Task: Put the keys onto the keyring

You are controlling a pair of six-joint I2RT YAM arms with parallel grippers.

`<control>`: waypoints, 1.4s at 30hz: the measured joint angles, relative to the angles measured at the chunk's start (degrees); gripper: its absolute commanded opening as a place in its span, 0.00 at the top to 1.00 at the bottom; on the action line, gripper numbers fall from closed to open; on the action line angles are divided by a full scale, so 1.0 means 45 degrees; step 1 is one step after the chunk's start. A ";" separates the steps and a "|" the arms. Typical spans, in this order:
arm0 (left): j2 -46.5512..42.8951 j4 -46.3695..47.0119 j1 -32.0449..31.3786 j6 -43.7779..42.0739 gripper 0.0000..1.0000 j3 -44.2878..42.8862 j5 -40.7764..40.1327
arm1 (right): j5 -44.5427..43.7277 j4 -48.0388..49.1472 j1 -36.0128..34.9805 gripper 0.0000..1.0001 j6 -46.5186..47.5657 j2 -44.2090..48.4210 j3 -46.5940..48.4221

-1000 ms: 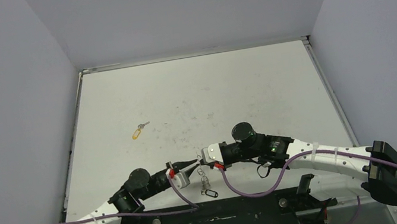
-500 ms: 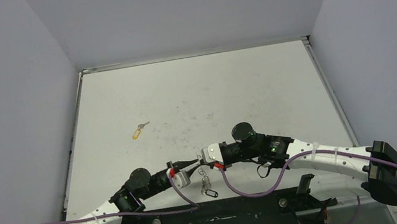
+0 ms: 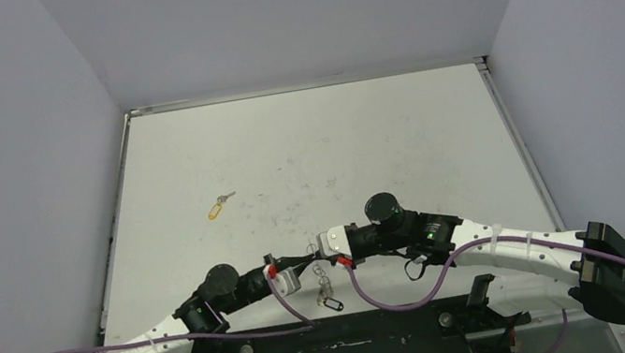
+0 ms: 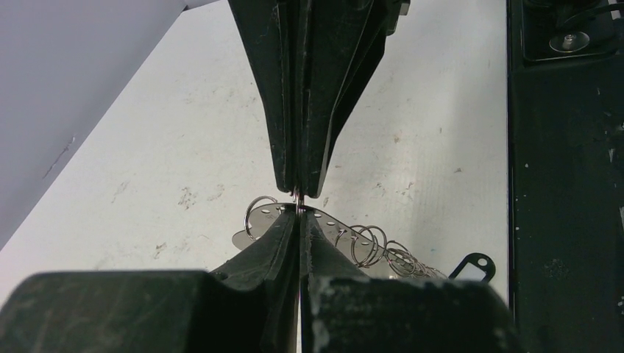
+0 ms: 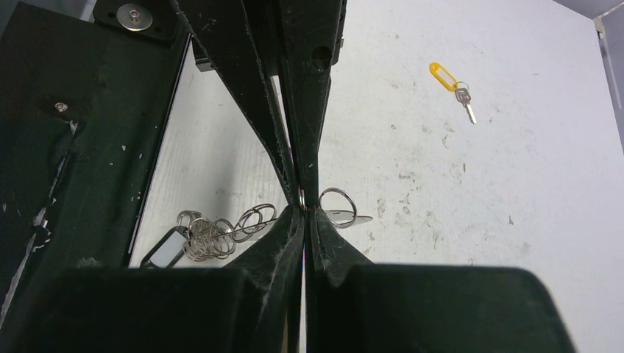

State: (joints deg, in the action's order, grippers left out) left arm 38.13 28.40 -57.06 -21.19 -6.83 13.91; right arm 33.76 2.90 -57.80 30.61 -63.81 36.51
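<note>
The keyring point(image 4: 330, 221), a flat silver plate with holes and a chain of small rings point(image 5: 221, 234), hangs in the air at the near table edge point(image 3: 321, 281). My left gripper point(image 4: 298, 211) and right gripper point(image 5: 303, 210) meet tip to tip above it point(image 3: 314, 255). Both are shut, and each pinches a small ring of the keyring between its fingertips. A black key point(image 3: 331, 304) tag hangs at the chain's end; it also shows in both wrist views point(image 4: 471, 265) point(image 5: 165, 248). The yellow-tagged key point(image 3: 217, 208) lies loose at the left middle, also in the right wrist view point(image 5: 450, 81).
The black mounting plate point(image 3: 364, 344) runs along the near edge, right in front of the keyring. Grey walls point(image 3: 26, 184) enclose the white table point(image 3: 334, 154) on three sides. Purple cables point(image 3: 403, 295) loop by the arm bases.
The left arm has shifted very slightly toward the right gripper. The keyring and the yellow-tagged key are as before.
</note>
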 measured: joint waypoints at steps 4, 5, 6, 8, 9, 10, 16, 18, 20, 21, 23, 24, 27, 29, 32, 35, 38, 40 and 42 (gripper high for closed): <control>0.0024 -0.0253 -0.0005 -0.0029 1.00 -0.0165 -0.0010 | 0.0010 0.0034 -0.0005 0.49 -0.0073 0.0044 0.0000; 0.0019 -0.0316 0.0000 -0.0049 1.00 -0.0199 -0.0019 | 0.0015 0.0078 -0.0005 0.42 -0.0092 0.0107 -0.0024; 0.0019 -0.0364 0.0000 -0.0058 1.00 -0.0214 -0.0024 | 0.0015 0.0199 -0.0005 0.33 -0.0058 0.0223 -0.0102; -0.0015 -0.0471 0.0000 -0.0107 1.00 -0.0214 -0.0049 | 0.0000 0.0359 -0.0010 0.16 -0.0121 0.0597 -0.0350; -0.0044 -0.0559 0.0000 -0.0131 1.00 -0.0219 -0.0053 | -0.0019 0.0461 -0.0010 0.11 -0.0151 0.0811 -0.0491; -0.0073 -0.0641 0.0000 -0.0165 1.00 -0.0219 -0.0058 | -0.0049 0.0593 -0.0010 0.06 -0.0185 0.1020 -0.0622; -0.0345 -0.1239 -0.0005 -0.0491 1.00 -0.0321 -0.0146 | -0.0481 0.1379 0.0029 0.00 -0.0534 0.1700 -0.0845; -0.0505 -0.1457 -0.0005 -0.0656 1.00 -0.0350 -0.0141 | -0.0622 0.1647 0.0141 0.00 -0.0928 0.1705 -0.0845; -0.0714 -0.1685 -0.0029 -0.0928 1.00 -0.0350 -0.0126 | -0.0670 0.1817 0.0432 0.00 -0.1579 0.1613 -0.0826; -0.0845 -0.1802 -0.0053 -0.1132 1.00 -0.0350 -0.0097 | -0.0699 0.1928 0.0631 0.00 -0.1962 0.1496 -0.0787; -0.1122 -0.1996 -0.0078 -0.1632 1.00 -0.0350 -0.0005 | -0.0738 0.2093 0.1049 0.00 -0.2739 0.1195 -0.0656; -0.1268 -0.2045 -0.0087 -0.1953 1.00 -0.0345 0.0015 | -0.0738 0.2249 0.1287 0.00 -0.3172 0.1049 -0.0597; -0.1656 -0.2074 -0.0151 -0.3021 1.00 -0.0253 0.0083 | -0.0753 0.2584 0.1763 0.00 -0.4065 0.0947 -0.0583; -0.1821 -0.2079 -0.0185 -0.3730 1.00 -0.0107 0.0102 | -0.0753 0.2841 0.1875 0.00 -0.4435 0.0957 -0.0583; -0.1855 -0.2137 -0.0219 -0.4736 1.00 0.0039 0.0092 | -0.0753 0.3123 0.1943 0.00 -0.4760 0.0971 -0.0583; -0.1807 -0.2220 -0.0228 -0.5493 1.00 0.0097 0.0058 | -0.0792 0.3279 0.2030 0.00 -0.5027 0.1069 -0.0597; -0.1724 -0.2239 -0.0257 -0.6047 1.00 0.0097 0.0000 | -0.0899 0.3575 0.2181 0.00 -0.5372 0.1180 -0.0631; -0.1685 -0.2283 -0.0306 -0.6275 1.00 0.0097 -0.0034 | -0.1141 0.3910 0.2283 0.00 -0.5707 0.1180 -0.0651; -0.1666 -0.2297 -0.0335 -0.6470 1.00 0.0097 -0.0049 | -0.1477 0.4153 0.2365 0.00 -0.6105 0.1180 -0.0690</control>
State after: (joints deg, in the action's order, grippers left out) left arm 30.63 18.06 -58.57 -50.30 -6.39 13.69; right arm 27.11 21.58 -47.16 3.14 -58.50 33.41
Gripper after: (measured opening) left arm 0.007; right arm 0.999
